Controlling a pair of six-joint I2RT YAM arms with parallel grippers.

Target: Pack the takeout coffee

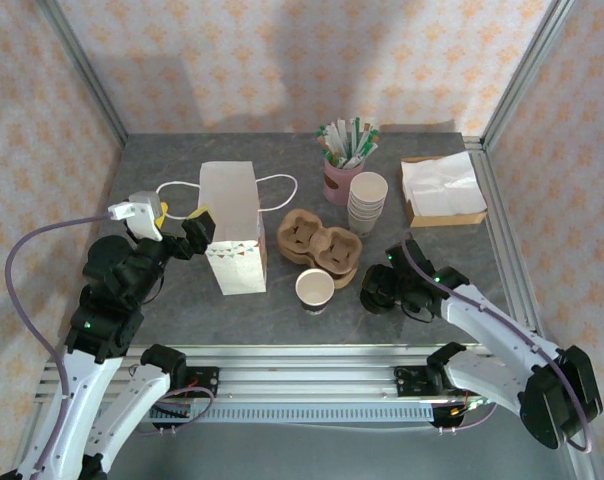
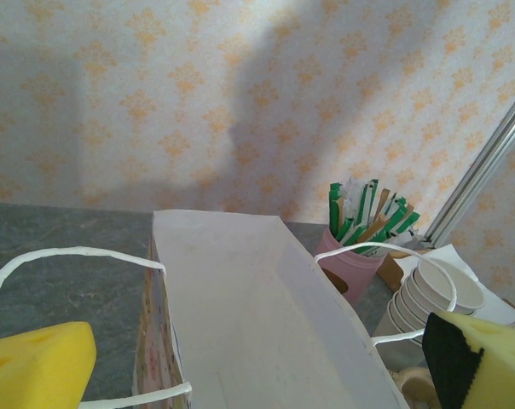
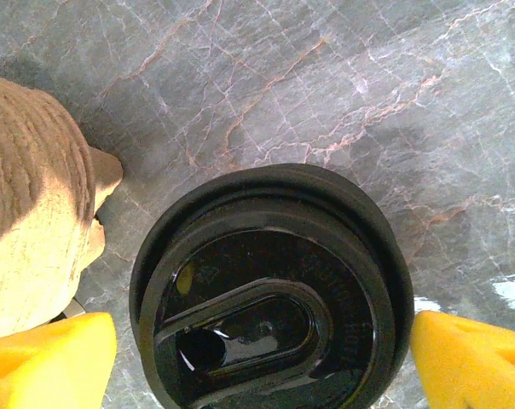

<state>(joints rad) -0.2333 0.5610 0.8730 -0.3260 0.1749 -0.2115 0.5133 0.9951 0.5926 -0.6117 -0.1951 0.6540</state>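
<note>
A round black plastic lid (image 3: 270, 298) with a sip hole lies on the grey table, and no cup body shows under it. My right gripper (image 3: 262, 366) is open, one yellow fingertip (image 3: 44, 362) on each side of the lid, neither touching it. From above, the right gripper (image 1: 375, 287) hangs low just right of a small pale paper cup (image 1: 315, 288) that stands open without a lid. A lidded coffee cup is out of view. My left gripper (image 1: 194, 233) is open at the left edge of the white paper bag (image 1: 232, 228); nothing lies between its fingers.
A brown pulp cup carrier (image 1: 319, 243) sits between the bag and the right gripper, and reaches into the right wrist view (image 3: 31, 230). Behind are a pink holder of stirrers (image 1: 342, 165), a stack of white cups (image 1: 368, 203) and a box of napkins (image 1: 442, 190). Metal frame posts bound the table.
</note>
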